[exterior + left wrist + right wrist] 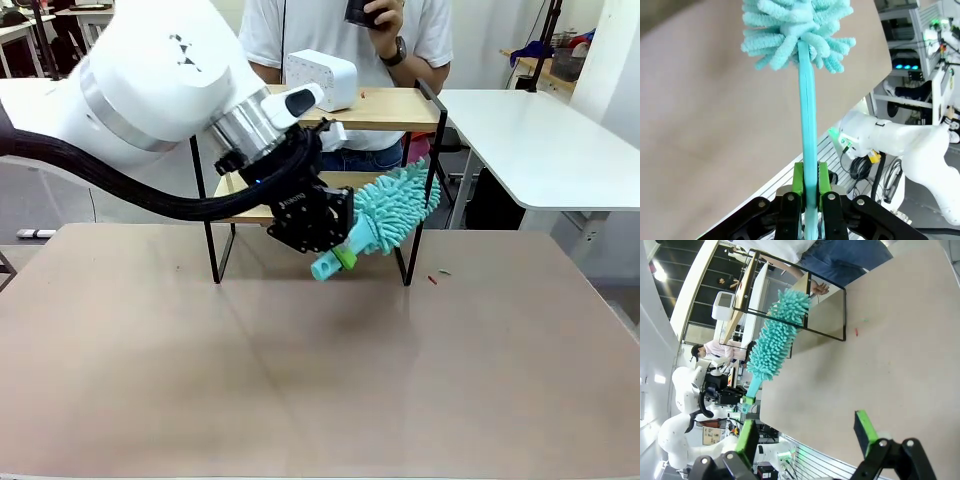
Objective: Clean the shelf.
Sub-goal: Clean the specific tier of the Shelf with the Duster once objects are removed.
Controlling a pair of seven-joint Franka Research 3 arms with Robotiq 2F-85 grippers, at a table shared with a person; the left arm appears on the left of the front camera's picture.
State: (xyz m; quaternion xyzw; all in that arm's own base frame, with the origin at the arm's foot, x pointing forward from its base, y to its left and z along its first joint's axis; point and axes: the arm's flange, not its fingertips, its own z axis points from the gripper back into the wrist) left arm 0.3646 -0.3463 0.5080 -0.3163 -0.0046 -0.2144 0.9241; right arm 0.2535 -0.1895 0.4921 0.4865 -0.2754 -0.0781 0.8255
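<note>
The shelf (385,108) stands at the table's far side, two light wood boards in a thin black frame (844,315). My left gripper (338,240) is in front of it, shut on the handle of a turquoise fluffy duster (400,205). The duster's head reaches up and right to the right end of the lower board, by the front right leg. In the left wrist view the green pads (798,182) clamp the handle and the duster head (795,30) points away. My right gripper (807,432) hangs open over the table, well short of the duster (777,337).
A white boxy device (320,78) sits on the shelf's top board. A person stands behind the shelf with a dark object (362,12) in a raised hand. Small red and green bits (432,279) lie on the brown tabletop (300,380) right of the shelf. A white table (540,140) stands at the right.
</note>
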